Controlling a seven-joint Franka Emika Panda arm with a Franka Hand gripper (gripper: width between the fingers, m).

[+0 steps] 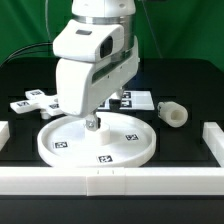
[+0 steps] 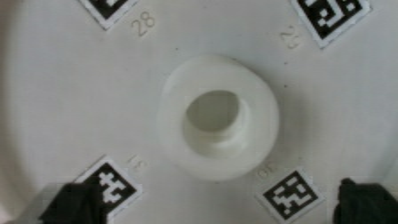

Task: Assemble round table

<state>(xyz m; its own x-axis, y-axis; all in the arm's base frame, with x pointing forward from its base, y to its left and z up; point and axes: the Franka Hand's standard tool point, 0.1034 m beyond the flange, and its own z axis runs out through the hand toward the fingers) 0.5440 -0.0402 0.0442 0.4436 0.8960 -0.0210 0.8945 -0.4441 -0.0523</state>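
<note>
The large rimmed round disc (image 1: pixel 70 146) lies flat on the black table, tags on its face. My gripper (image 1: pixel 93 124) hangs just above its middle, open and empty. In the wrist view the disc (image 2: pixel 71 90) fills the picture, with its raised central hub and hole (image 2: pixel 217 115) straight below. My gripper (image 2: pixel 217 205) has its dark fingertips (image 2: pixel 71 205) wide apart on either side of the hub. The cross-shaped piece (image 1: pixel 33 100) lies at the exterior view's left. The short cylindrical post (image 1: pixel 173 113) lies on its side at the exterior view's right.
The marker board (image 1: pixel 138 99) lies behind the disc, partly hidden by the arm. Long white border rails run along the front (image 1: pixel 110 180), the exterior view's left (image 1: pixel 4 134) and right (image 1: pixel 213 138).
</note>
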